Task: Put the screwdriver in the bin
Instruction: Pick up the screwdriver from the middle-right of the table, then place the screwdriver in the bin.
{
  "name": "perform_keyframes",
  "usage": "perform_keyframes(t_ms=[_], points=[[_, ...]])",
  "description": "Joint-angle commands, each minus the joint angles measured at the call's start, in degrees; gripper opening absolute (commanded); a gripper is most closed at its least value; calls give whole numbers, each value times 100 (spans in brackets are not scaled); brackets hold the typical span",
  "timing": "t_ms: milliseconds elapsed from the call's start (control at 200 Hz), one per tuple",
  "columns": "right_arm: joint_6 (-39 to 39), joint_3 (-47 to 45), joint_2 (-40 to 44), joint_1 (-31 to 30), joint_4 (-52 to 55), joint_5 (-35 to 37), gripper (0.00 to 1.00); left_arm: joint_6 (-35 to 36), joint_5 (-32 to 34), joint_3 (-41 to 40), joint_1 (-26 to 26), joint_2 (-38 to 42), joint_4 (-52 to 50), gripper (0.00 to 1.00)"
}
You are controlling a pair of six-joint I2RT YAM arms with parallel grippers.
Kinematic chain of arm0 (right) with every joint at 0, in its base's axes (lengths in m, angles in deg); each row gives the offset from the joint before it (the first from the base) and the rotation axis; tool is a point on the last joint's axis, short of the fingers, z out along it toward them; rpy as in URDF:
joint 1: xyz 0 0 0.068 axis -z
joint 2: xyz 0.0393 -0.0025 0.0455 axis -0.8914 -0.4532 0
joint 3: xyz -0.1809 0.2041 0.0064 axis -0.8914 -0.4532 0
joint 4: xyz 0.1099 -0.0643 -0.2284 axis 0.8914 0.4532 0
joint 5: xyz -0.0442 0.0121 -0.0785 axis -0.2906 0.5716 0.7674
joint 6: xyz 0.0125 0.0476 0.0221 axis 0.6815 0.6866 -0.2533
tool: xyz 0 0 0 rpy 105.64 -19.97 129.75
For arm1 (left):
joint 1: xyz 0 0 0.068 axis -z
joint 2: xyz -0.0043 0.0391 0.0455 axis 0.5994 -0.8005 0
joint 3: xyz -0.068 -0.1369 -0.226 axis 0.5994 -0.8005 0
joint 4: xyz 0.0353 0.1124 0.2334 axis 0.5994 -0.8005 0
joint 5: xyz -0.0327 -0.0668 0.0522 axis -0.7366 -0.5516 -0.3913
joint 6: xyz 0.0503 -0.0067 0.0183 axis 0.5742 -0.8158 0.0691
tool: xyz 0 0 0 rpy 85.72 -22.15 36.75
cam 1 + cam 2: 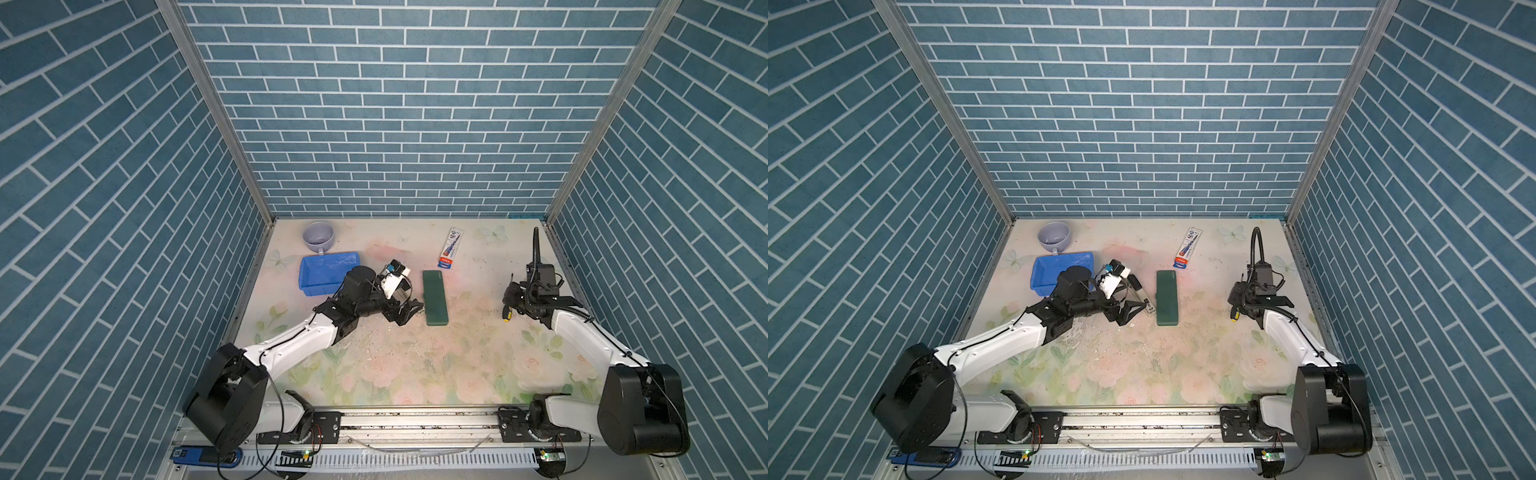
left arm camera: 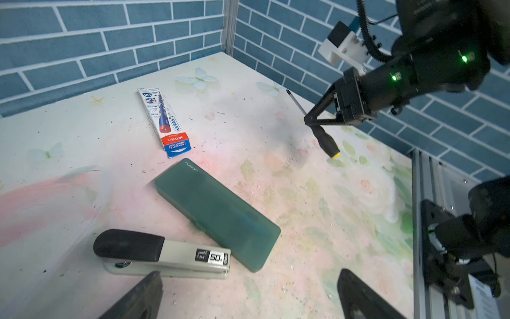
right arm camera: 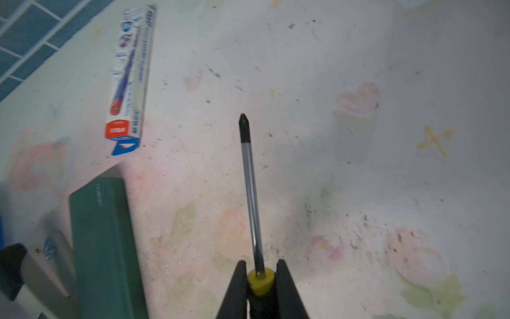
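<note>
My right gripper [image 3: 260,265] is shut on the screwdriver [image 3: 251,193], pinching the yellow collar of its handle. The thin shaft points away from the wrist. In the left wrist view the screwdriver [image 2: 327,140] hangs tilted just above the table at the right side, its black handle ending in a yellow cap. Both top views show it below the right gripper [image 1: 509,305] [image 1: 1235,306]. The blue bin [image 1: 316,270] [image 1: 1047,272] stands at the back left, partly hidden by the left arm. My left gripper [image 2: 249,276] [image 1: 409,313] is open near the table's middle, holding nothing.
A dark green case [image 1: 435,297] [image 2: 218,215] lies mid-table, with a grey and black stapler [image 2: 165,254] [image 1: 1142,297] beside it, close to the left gripper. A pencil box [image 1: 451,248] lies at the back. A grey-lilac cup [image 1: 318,237] stands behind the bin.
</note>
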Motion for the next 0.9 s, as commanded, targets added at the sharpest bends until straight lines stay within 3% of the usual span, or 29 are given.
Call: perform_keyframes(t_ms=[0,440,650,895], points=[[-394,245,300,-344,-795,-358,0,-1061,36,113,76,-186,483,100],[-465,701,231,-1206,-2445,-1879,0,-3021,-190,89,312,-847,3021,100],[-101,953,-109,-1530,-3115,-2433,0,-3295,-411,340,461,-1209,3399,99],[-10,1209,-404,-1903,-3321,-2662,0,-3344,-504,433,499,-1439,3873,87]])
